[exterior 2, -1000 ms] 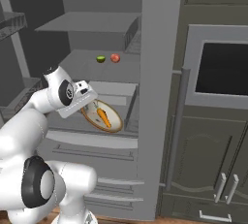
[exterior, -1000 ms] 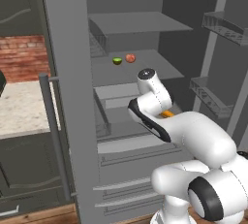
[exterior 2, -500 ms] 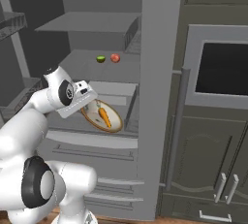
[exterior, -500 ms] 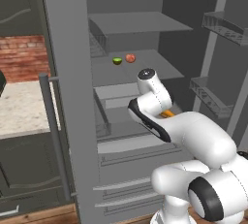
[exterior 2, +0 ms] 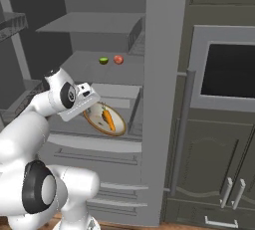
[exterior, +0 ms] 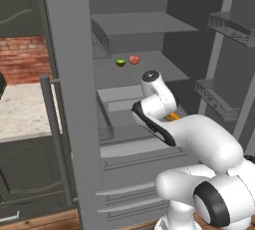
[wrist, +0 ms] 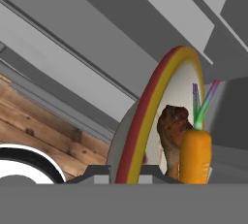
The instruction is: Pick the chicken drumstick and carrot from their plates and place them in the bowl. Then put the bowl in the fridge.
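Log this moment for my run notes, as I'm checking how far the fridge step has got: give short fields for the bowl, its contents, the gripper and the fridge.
bowl: bowl held tilted at the open fridge, above a lower shelf
contents: carrot and chicken drumstick lie inside
gripper: gripper shut on the bowl's rim
fridge shelf above: small green fruit and red fruit

Count of items, open fridge (exterior: 69, 99)

One bowl (exterior 2: 94, 120); inside it one carrot (exterior 2: 108, 118) and one chicken drumstick (wrist: 172, 133). Two small round fruits on a shelf: one red fruit (exterior 2: 118, 59), one green fruit (exterior 2: 103, 60). Two door racks (exterior: 215, 98) counted at right, possibly more beyond the frame.
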